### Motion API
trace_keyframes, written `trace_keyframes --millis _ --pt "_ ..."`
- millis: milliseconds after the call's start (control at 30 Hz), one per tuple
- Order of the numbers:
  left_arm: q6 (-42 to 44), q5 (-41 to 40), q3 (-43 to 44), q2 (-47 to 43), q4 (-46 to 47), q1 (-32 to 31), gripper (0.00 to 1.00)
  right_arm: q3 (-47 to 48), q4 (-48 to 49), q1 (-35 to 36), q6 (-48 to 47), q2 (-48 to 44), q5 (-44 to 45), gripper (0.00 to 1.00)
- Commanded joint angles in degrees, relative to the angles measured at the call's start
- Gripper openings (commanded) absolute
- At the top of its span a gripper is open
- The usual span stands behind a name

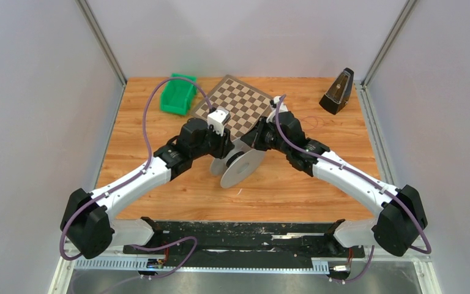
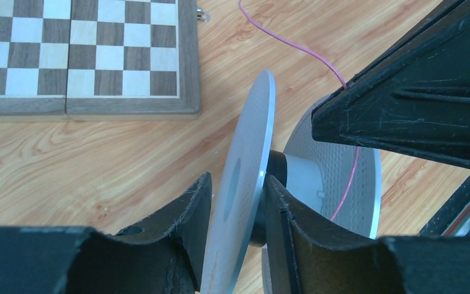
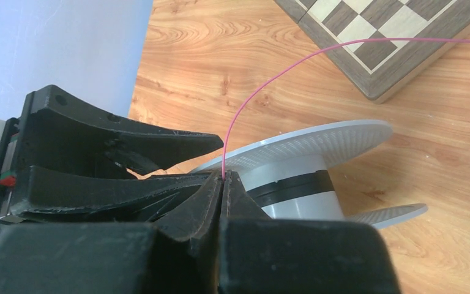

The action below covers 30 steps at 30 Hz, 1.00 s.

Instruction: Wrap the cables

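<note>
A grey spool [image 1: 242,168] lies tilted on the wooden table between both arms, with a thin pink cable [image 3: 269,79] running to it from the chessboard side. My left gripper [image 2: 237,180] is open, its jaws standing astride the spool's near flange [image 2: 254,135], with a small gap on the left side. My right gripper [image 3: 223,179] is shut on the pink cable right beside the spool's hub [image 3: 294,177]. In the left wrist view, the right gripper's black fingers [image 2: 416,104] hang over the far flange, and the cable [image 2: 294,46] leads up to them.
An open chessboard [image 1: 235,104] lies just behind the spool. A green bin [image 1: 177,95] stands at the back left and a black wedge-shaped object [image 1: 338,92] at the back right. Grey walls close in both sides of the table.
</note>
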Motion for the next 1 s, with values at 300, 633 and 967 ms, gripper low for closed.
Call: trace_keyframes --millis 300,633,967 --pt "1.9 2.2 2.8 -3.1 2.0 -0.1 0.47 1.5 2.3 0.4 1.6 -0.2 5.1 0.00" --pt "5.0 2.2 1.9 -3.6 -1.0 -0.1 0.34 -0.5 2.4 0.4 2.5 -1.3 5.7 0.00" --pt "6.9 3.2 -0.3 -5.6 0.6 -0.1 0.16 -0.5 2.6 0.4 2.2 -1.8 5.4 0.00"
